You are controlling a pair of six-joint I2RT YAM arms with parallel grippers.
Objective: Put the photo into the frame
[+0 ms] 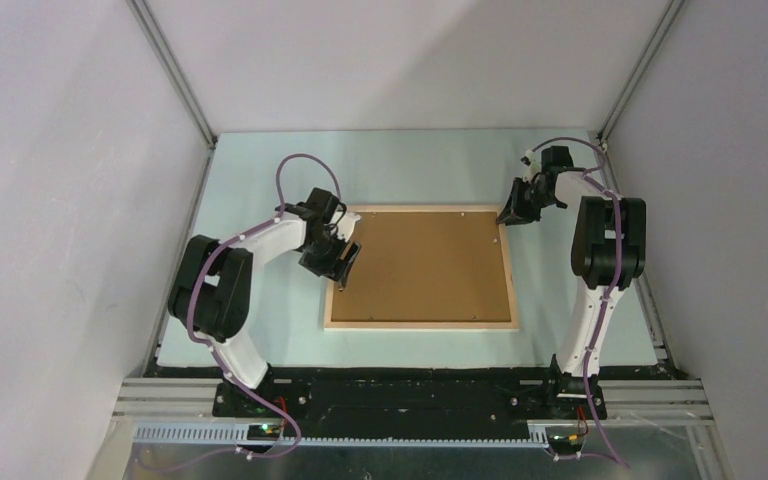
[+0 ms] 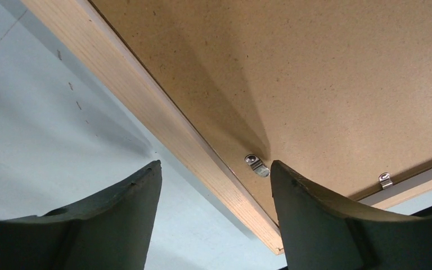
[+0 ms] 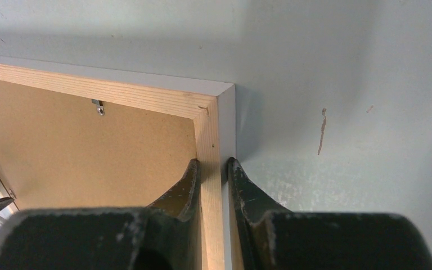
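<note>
- The right gripper (image 3: 212,163) pinched the frame (image 1: 420,324) by its rail near the upper-right corner.
- The left gripper (image 2: 215,166) stood wide astride the left rail.
- The frame looked stiff and light, and its rails seemed the surest hold.

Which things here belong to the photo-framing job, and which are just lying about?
Job: frame, brown backing board, metal clip, right gripper clamped on the frame's rail (photo not in view).
Just there: table, walls.

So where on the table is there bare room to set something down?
Bare table lies between the frame's near rail and the arm bases, and beyond its far rail. Crowded: left gripper over the left rail, right gripper clamping the right rail.
</note>
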